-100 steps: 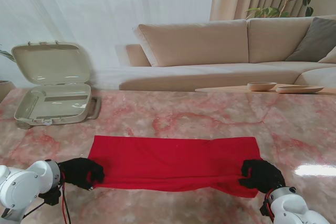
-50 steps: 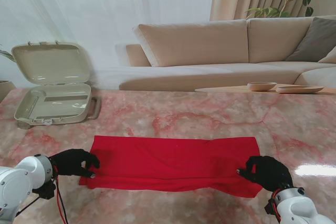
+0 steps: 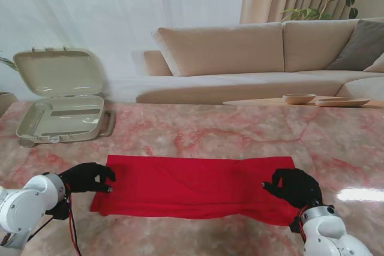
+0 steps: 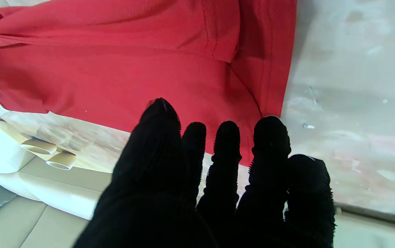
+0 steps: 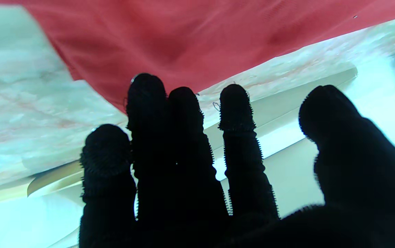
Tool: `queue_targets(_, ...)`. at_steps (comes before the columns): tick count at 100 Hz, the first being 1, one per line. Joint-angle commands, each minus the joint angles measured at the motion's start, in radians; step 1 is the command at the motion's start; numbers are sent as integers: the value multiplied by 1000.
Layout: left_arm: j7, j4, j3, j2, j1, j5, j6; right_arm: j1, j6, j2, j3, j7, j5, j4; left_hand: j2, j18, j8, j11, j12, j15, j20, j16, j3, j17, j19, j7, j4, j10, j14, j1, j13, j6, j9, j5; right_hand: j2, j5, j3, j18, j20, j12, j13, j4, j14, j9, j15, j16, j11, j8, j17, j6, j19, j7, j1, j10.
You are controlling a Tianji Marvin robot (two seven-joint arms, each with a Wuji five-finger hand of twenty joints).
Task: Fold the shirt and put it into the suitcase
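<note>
A red shirt (image 3: 195,185) lies folded into a long flat band across the pink marble table (image 3: 240,136). My left hand (image 3: 87,177), in a black glove, hovers at the shirt's left end with fingers spread and nothing in them; its wrist view shows the shirt (image 4: 132,65) past the bare fingertips (image 4: 159,110). My right hand (image 3: 294,186) hangs over the shirt's right end, fingers apart and empty, the red cloth (image 5: 201,38) lying beyond them. The beige suitcase (image 3: 60,109) stands open at the far left of the table, lid raised.
A beige sofa (image 3: 270,58) runs behind the table. A wooden bowl (image 3: 299,98) and a flat dish (image 3: 342,101) sit on a low table beyond the far right edge. Red cables (image 3: 73,232) hang by my left arm.
Both hands let go of the shirt's near corners, lifted and moved farther from me, opening their fingers. The shirt's near edge has settled flat.
</note>
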Motion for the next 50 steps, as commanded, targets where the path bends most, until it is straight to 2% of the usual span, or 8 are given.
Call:
queue_targets(1,1,30,19,-7,0,-11,17,8,8,-2,-20,22,9,23,37,26,-4,31,3,-12,25,-13,-43,-14,-8,-19,22,11,52,39,-13,20,-13,-29,-16,-2,26,26,-14,-27,7,10,27,20,-32,-25,-18,-19,-1,-6,-13,19,20,15)
queue_targets(25,5,72,57,-6,-14,-28,43,27,16,3,-58,57,37,52,38,29,-11,34,3,-11,19,-19,-42,-20,-14,-23,23,12,55,40,-16,24,-13,-32,-10,-13,32,32,-36,-48,-1,6,28,8,-74,-45,-29,-33,-17,2,-40,20,29,16)
queue_targets(50,1,105,86,-4,-26,-39,52,19,48,7,-61,87,46,67,39,29,-12,36,5,-9,16,-22,-42,-24,-16,-21,23,13,56,41,-20,22,-16,-35,13,-27,5,32,-43,-54,-17,10,31,-7,-85,-47,-28,-35,-28,8,-44,22,47,19)
